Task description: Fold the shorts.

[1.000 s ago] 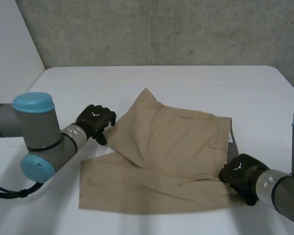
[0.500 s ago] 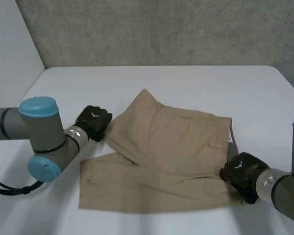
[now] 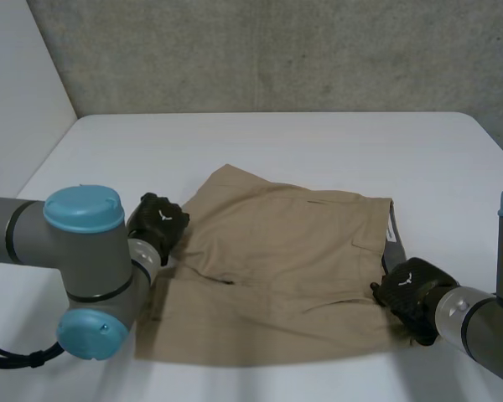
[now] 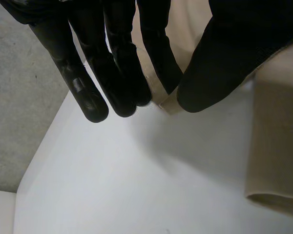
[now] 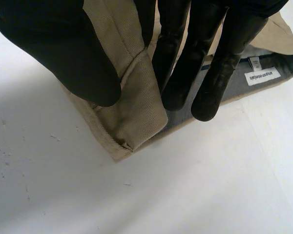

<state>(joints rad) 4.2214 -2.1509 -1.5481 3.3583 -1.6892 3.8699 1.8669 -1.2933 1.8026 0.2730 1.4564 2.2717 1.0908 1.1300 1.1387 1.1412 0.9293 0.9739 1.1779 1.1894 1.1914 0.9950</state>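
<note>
Risk: the leg hem could slip from the left hand [image 3: 158, 224], since only a narrow strip of cloth sits between thumb and fingertips; the fold would likely land skewed.
Left fingers: pressed together, pinching the hem corner against the thumb.
Right hand [image 3: 411, 295]: thumb and fingers pinch the doubled waistband corner.
Shorts [image 3: 277, 268]: partly folded, middle of the table [image 3: 318, 142], toward its near edge, between both hands.

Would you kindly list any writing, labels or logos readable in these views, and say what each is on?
White label inside the shorts: one printed word, too blurred to read.
Smaller tag beside it: too small to read.
White emblem on left hand and right hand: no letters.
</note>
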